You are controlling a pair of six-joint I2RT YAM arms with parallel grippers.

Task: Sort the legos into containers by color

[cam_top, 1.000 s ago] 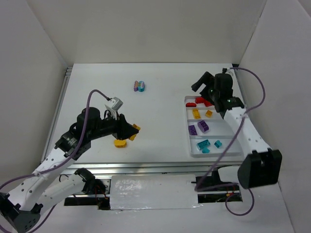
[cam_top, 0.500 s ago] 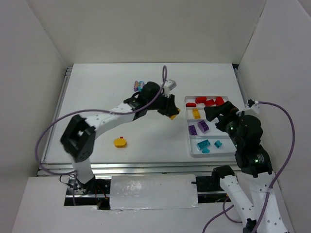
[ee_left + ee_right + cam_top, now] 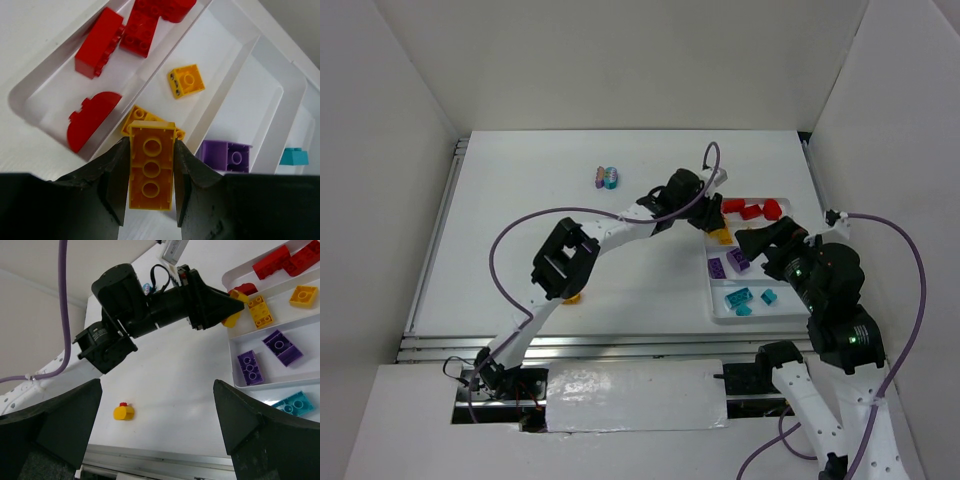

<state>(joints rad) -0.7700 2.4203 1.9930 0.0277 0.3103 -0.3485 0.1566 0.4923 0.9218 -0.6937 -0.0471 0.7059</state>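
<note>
My left gripper [image 3: 151,150] is shut on a yellow-orange lego [image 3: 151,172], which it holds over the back-left part of the white containers tray [image 3: 765,318], above the wall between the red and yellow compartments. Another yellow lego [image 3: 135,116] lies just beneath it, and a square one [image 3: 186,81] lies farther along. Red legos [image 3: 100,42] fill the first compartment; purple [image 3: 227,155] and teal [image 3: 294,156] ones lie in the others. My right gripper [image 3: 157,385] hovers open and empty over the table near the tray. On the table sits a yellow piece with a red stud [image 3: 123,411].
A purple and teal cluster [image 3: 607,178] stands at the back of the table. The left arm [image 3: 610,225] stretches across the middle of the table toward the tray. White walls close in both sides and the back.
The left arm has carried the yellow-orange lego farther right, from over the middle of the table to over the tray's left end. The right arm has barely shifted in the last half second.
</note>
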